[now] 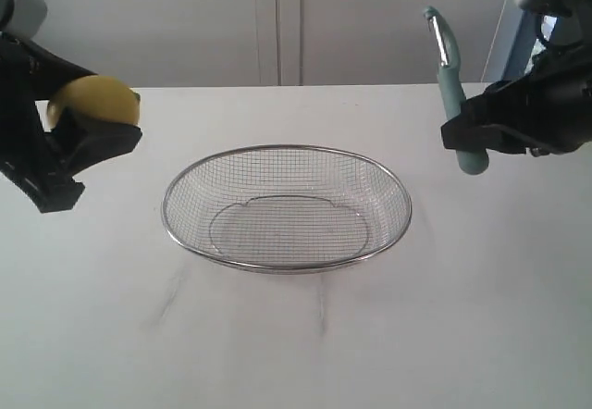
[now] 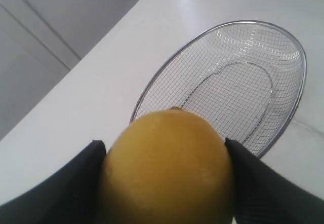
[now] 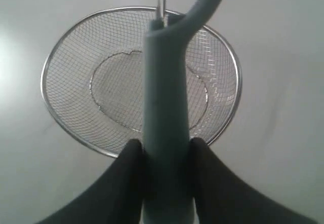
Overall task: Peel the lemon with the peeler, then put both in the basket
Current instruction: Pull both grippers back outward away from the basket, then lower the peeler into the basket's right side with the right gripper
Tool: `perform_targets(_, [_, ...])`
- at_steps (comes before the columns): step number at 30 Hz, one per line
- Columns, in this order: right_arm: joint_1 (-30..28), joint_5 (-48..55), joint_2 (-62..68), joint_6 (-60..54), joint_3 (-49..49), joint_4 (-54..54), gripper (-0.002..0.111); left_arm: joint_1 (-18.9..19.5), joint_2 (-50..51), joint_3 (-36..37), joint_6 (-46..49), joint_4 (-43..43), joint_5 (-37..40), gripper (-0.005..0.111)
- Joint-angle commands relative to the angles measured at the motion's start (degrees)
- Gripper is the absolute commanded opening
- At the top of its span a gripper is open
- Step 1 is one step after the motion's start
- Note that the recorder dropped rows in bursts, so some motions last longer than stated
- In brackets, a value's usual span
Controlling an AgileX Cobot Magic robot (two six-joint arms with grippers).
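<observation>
**White desk, wire basket: lemon and peeler held aloft on either side**

A plain white desk stood before pale wall panels, with a strip of blue frame showing at the far right. On the left, the left hand was clenched around the lemon. Its black fingers pressed the fruit from both sides and held it up off the desk. The lemon was small, round and bright yellow. Its rind was smooth and whole on every side the cameras caught, with a small dark nub at one end.

On the right, the right hand gripped the peeler low on its pale teal handle. It held the tool nearly upright in the air, the curved metal blade head on top.

The basket, a shallow oval of silver wire mesh with a thicker metal rim, sat flat at the middle of the desk. It lay between the two hands and lower than both, touching neither. Lemon and peeler were well apart, one toward each side of the desk, both outside the basket.

From the left wrist camera the lemon hid the near part of the basket's rim. From the right wrist camera the peeler's handle ran straight across the basket. Faint grey streaks marked the desk in front of the basket.
</observation>
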Motion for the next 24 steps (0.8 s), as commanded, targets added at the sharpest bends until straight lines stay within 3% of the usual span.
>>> perform_targets(1, [4.68, -4.22, 0.16, 7.61, -4.04, -11.70, 0.000, 4.87, -0.59, -0.36, -7.52, 0.09, 2.23, 0.000])
perform_targets(6, [12.97, -6.01, 3.13, 19.43, -7.55, -29.00, 0.000, 11.65, 0.64, -0.36, -21.29, 2.35, 5.08, 0.000])
perform_targets(10, [19.56, -6.38, 7.44, 27.67, -10.12, -40.22, 0.000, 13.36, 0.77, -0.36, -23.50, 2.35, 7.43, 0.000])
perform_targets(16, [22.86, -10.41, 13.95, 28.03, -12.46, -40.35, 0.000, 13.36, 0.66, -0.36, -23.24, 2.47, 6.65, 0.000])
perform_targets(24, [23.12, -20.68, 22.20, 28.03, -13.35, -39.37, 0.000, 13.36, 0.54, -0.36, -23.24, 2.88, 6.26, 0.000])
